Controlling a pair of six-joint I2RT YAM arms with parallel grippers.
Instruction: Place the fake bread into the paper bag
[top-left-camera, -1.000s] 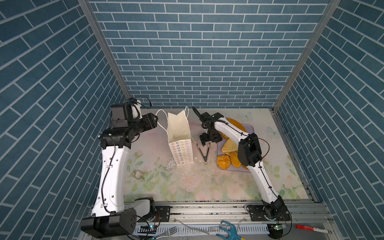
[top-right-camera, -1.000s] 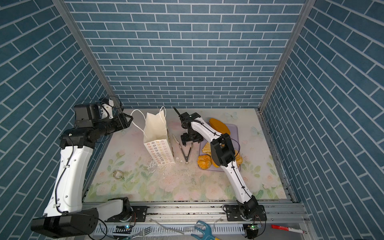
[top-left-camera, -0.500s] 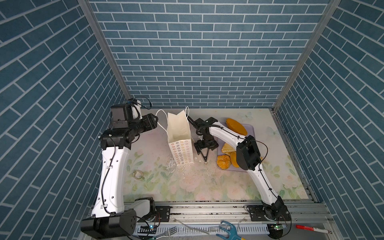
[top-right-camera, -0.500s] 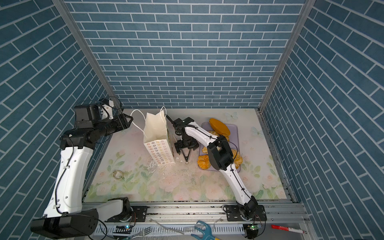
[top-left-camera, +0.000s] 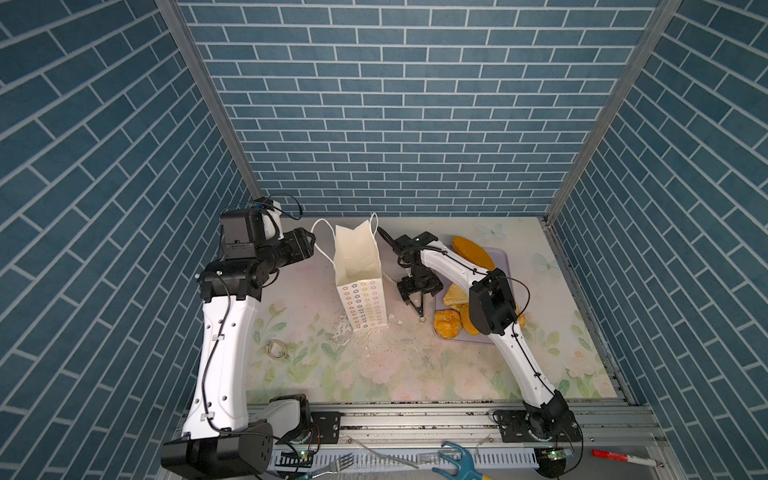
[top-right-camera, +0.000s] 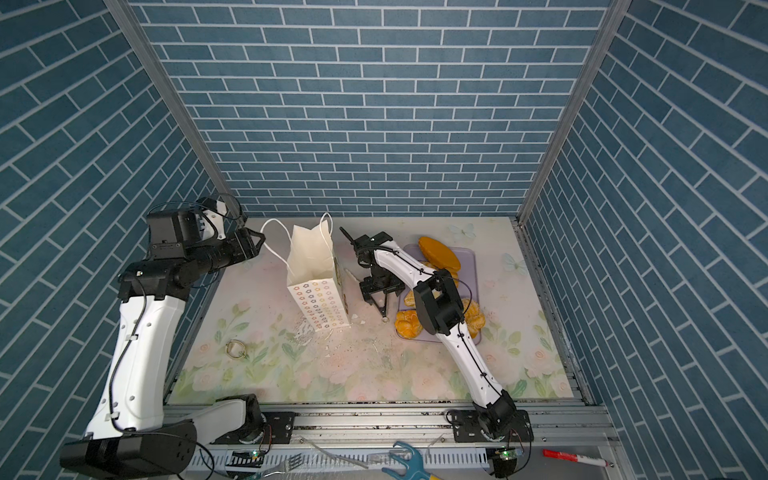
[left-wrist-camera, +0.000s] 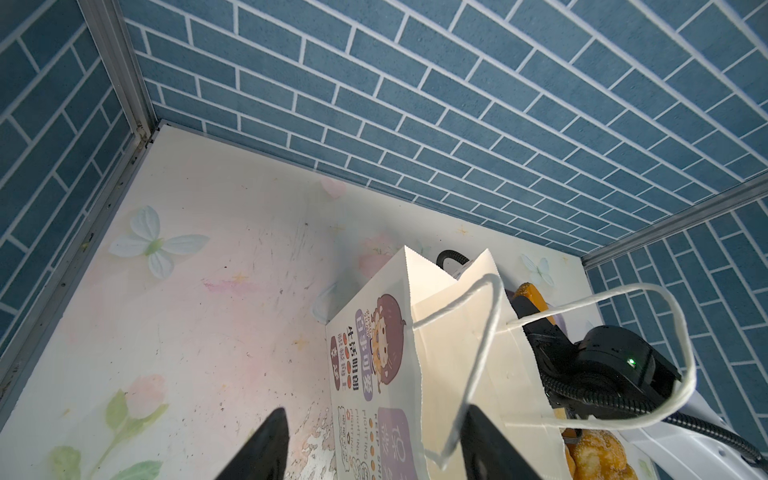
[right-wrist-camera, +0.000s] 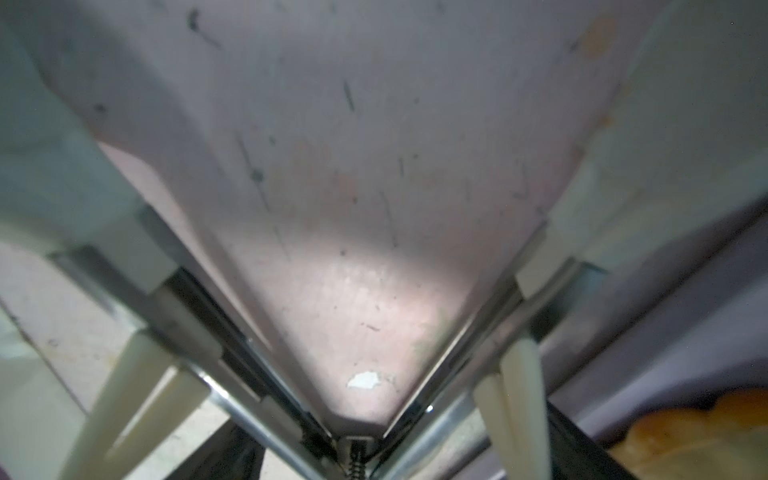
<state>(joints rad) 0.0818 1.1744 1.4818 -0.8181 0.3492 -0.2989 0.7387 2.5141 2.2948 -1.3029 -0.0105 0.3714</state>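
Note:
The white paper bag stands upright and open-mouthed at mid-table. My left gripper is open beside its cord handle, which runs along one finger. Fake bread lies on the lavender tray: an oval loaf, a triangle, a round bun, with others hidden behind my right arm. My right gripper points down, jaws wide either side of metal tongs lying between bag and tray.
A small metal ring and crumbs lie on the floral mat left of and in front of the bag. A fork, a blue tool and a red marker rest on the front rail. Brick walls close three sides.
My right gripper has come forward and down over the tongs, and its jaws have stayed wide open. The left arm and the bag have not moved.

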